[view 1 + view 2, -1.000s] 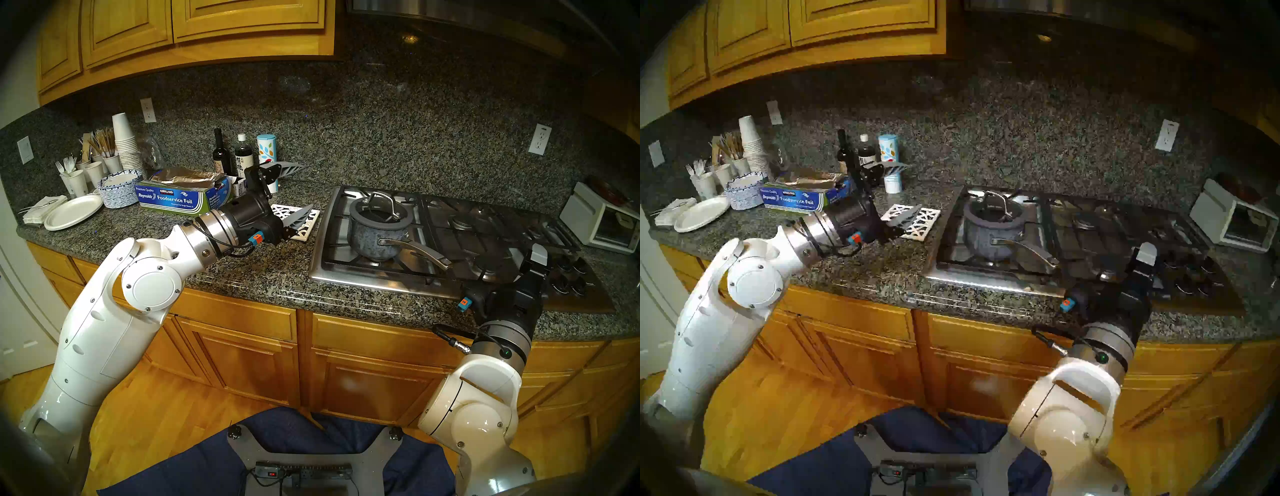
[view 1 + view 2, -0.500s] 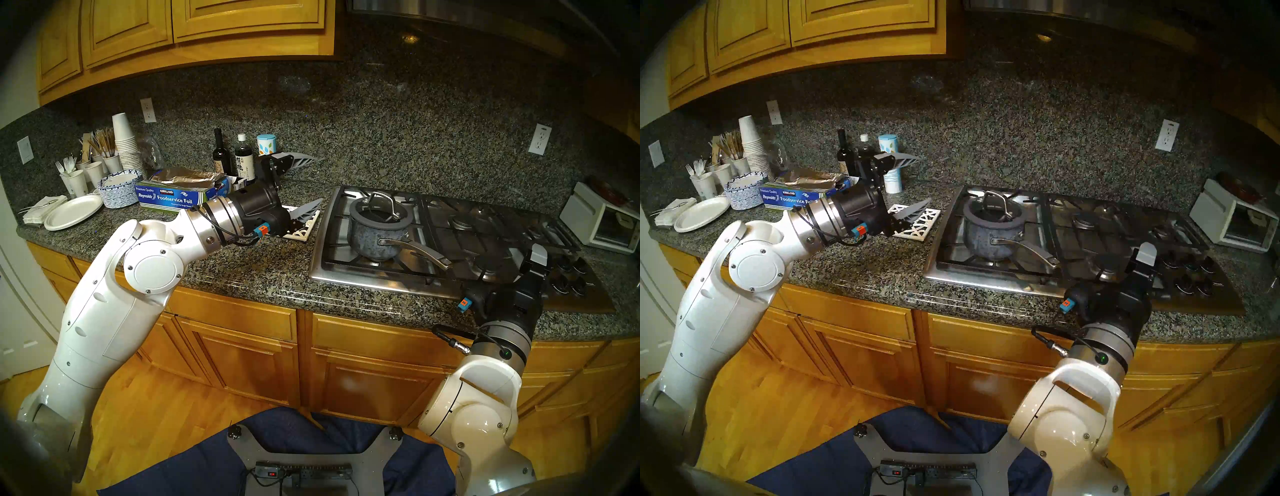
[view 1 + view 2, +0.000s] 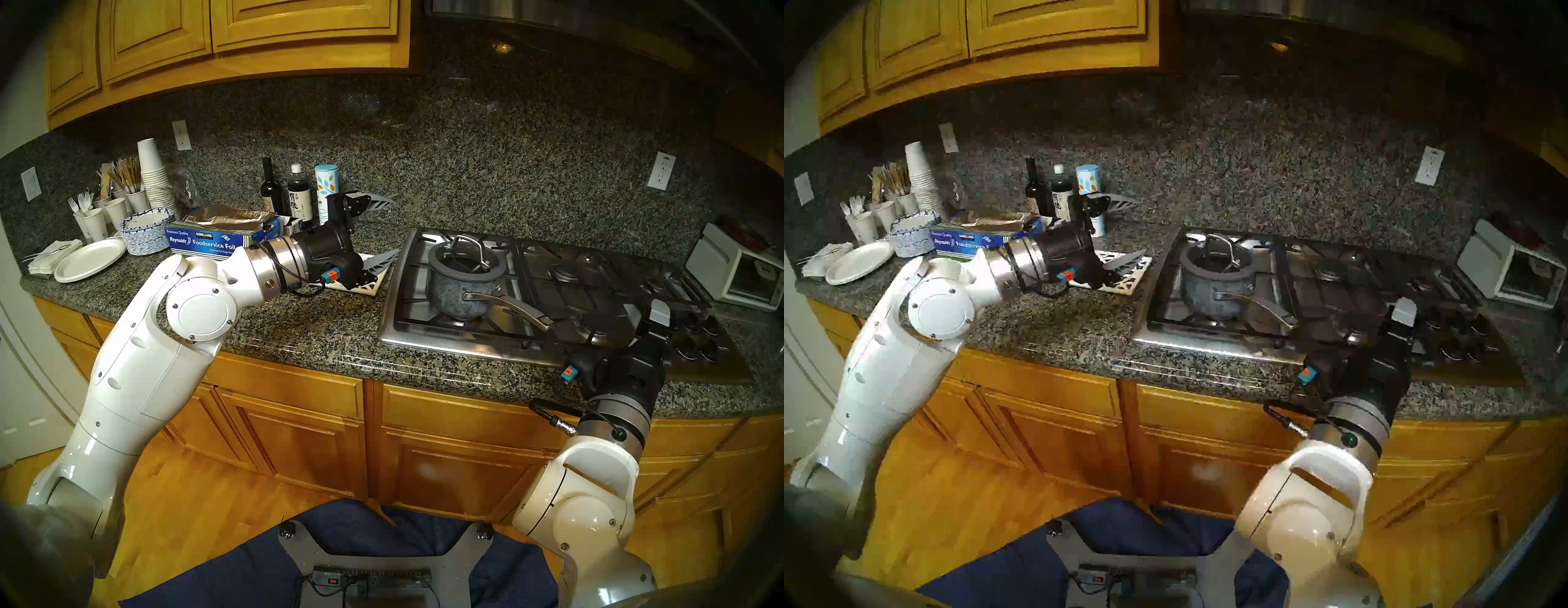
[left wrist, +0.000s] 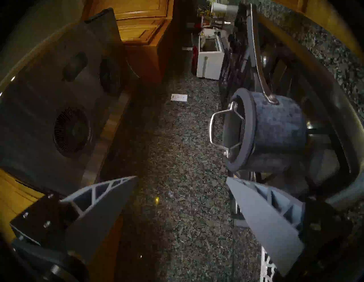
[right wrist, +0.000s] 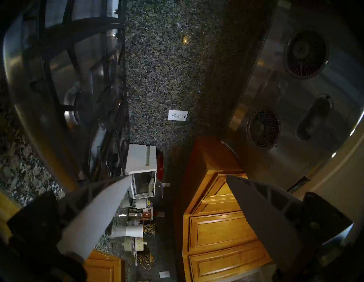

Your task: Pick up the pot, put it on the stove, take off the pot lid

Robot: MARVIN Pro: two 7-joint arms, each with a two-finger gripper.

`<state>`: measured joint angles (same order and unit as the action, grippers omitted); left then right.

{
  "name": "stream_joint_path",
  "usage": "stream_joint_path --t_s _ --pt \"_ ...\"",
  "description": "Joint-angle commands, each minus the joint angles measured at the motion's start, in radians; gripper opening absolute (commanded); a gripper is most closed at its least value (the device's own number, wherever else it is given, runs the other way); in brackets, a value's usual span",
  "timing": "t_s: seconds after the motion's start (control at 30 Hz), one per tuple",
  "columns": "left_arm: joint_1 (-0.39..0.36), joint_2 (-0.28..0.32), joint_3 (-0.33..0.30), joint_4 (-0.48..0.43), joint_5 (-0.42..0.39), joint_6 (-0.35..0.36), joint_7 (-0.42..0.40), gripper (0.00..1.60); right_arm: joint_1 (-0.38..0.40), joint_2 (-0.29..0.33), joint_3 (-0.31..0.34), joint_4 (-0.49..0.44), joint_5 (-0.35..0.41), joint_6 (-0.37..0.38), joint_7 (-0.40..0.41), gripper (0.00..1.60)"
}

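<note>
Head view, left tool (image 3: 388, 229) hovering with fingers apart beside pot (image 3: 460, 293), pot lid (image 3: 466, 263) sitting on it, right tool (image 5: 178, 178) gaping empty.

Left gripper (image 3: 384, 229) reaches sideways, jaws spread wide; right gripper (image 5: 178, 178) likewise empty, jaws parted.

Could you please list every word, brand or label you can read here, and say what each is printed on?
"KIRKLAND": foil box.
"Reynolds Foodservice Foil": same box.
"Premium Quality": same box, small.
Fine print under that: too small to read.
Soy bottle: label characters too blurred to read.
Wine bottle label and canister: unreadable.
</note>
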<state>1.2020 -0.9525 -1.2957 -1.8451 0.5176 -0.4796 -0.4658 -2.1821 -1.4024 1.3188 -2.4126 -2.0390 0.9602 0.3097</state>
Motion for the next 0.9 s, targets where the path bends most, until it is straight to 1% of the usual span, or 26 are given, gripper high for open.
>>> stream_joint_path --t_s 0.0,0.03,0.1,0.13,0.17,0.27,0.43,0.47,0.5,0.53,0.57,0.6,0.63,0.67,0.7,0.73,0.77,0.8,0.83,0.87 --pt "-0.113 -0.056 0.018 0.024 -0.007 0.006 -0.017 1.6 0.004 0.002 -0.001 -0.031 -0.01 0.0 -0.022 1.6" --pt "-0.115 -0.062 0.02 0.028 -0.007 0.005 -0.021 1.6 0.004 0.002 -0.001 -0.031 -0.01 0.0 -0.022 1.6" --pt "-0.147 -0.074 0.039 0.049 -0.007 0.005 -0.038 1.6 0.003 0.002 0.0 -0.031 -0.01 0.0 -0.022 1.6" --pt "-0.123 -0.083 0.031 0.043 -0.006 0.005 -0.039 1.6 0.003 0.002 -0.001 -0.031 -0.01 0.0 -0.022 1.6" --pt "-0.148 -0.086 0.044 0.055 -0.007 0.006 -0.047 1.6 0.003 0.002 -0.001 -0.031 -0.01 0.0 -0.022 1.6" --pt "-0.164 -0.104 0.054 0.067 -0.007 0.006 -0.063 1.6 0.003 0.002 -0.001 -0.031 -0.009 0.0 -0.022 1.6" --pt "-0.219 -0.132 0.081 0.098 -0.008 0.005 -0.096 1.6 0.002 0.002 0.0 -0.031 -0.009 0.0 -0.022 1.6" --pt "-0.183 -0.141 0.066 0.084 -0.008 0.005 -0.094 1.6 0.002 0.002 -0.001 -0.031 -0.009 0.0 -0.022 1.6" --pt "-0.243 -0.142 0.091 0.11 -0.009 0.006 -0.109 1.6 0.002 0.003 0.0 -0.031 -0.009 0.0 -0.022 1.6" --pt "-0.195 -0.151 0.07 0.092 -0.008 0.005 -0.105 1.6 0.002 0.002 -0.001 -0.031 -0.009 0.0 -0.022 1.6" --pt "-0.233 -0.153 0.084 0.107 -0.008 0.006 -0.115 1.6 0.002 0.002 -0.001 -0.031 -0.009 0.0 -0.022 1.6" --pt "-0.242 -0.158 0.085 0.111 -0.008 0.006 -0.122 1.6 0.002 0.003 -0.001 -0.031 -0.009 0.0 -0.022 1.6" --pt "-0.248 -0.163 0.085 0.114 -0.008 0.006 -0.129 1.6 0.002 0.003 -0.001 -0.031 -0.009 0.0 -0.023 1.6" --pt "-0.23 -0.169 0.077 0.107 -0.008 0.005 -0.13 1.6 0.002 0.002 -0.001 -0.031 -0.009 0.0 -0.023 1.6" --pt "-0.256 -0.171 0.086 0.121 -0.009 0.006 -0.141 1.6 0.002 0.003 -0.001 -0.031 -0.008 0.0 -0.023 1.6" --pt "-0.252 -0.177 0.083 0.12 -0.009 0.006 -0.146 1.6 0.002 0.003 -0.001 -0.031 -0.008 0.0 -0.023 1.6" --pt "-0.279 -0.178 0.092 0.132 -0.009 0.006 -0.155 1.6 0.002 0.003 0.0 -0.031 -0.008 0.0 -0.023 1.6" --pt "-0.264 -0.185 0.085 0.128 -0.008 0.005 -0.158 1.6 0.001 0.003 -0.001 -0.031 -0.008 0.0 -0.023 1.6" --pt "-0.266 -0.188 0.085 0.13 -0.009 0.005 -0.163 1.6 0.001 0.003 -0.001 -0.031 -0.008 0.0 -0.023 1.6" --pt "-0.286 -0.192 0.091 0.141 -0.008 0.005 -0.173 1.6 0.001 0.003 -0.001 -0.031 -0.008 0.0 -0.024 1.6"
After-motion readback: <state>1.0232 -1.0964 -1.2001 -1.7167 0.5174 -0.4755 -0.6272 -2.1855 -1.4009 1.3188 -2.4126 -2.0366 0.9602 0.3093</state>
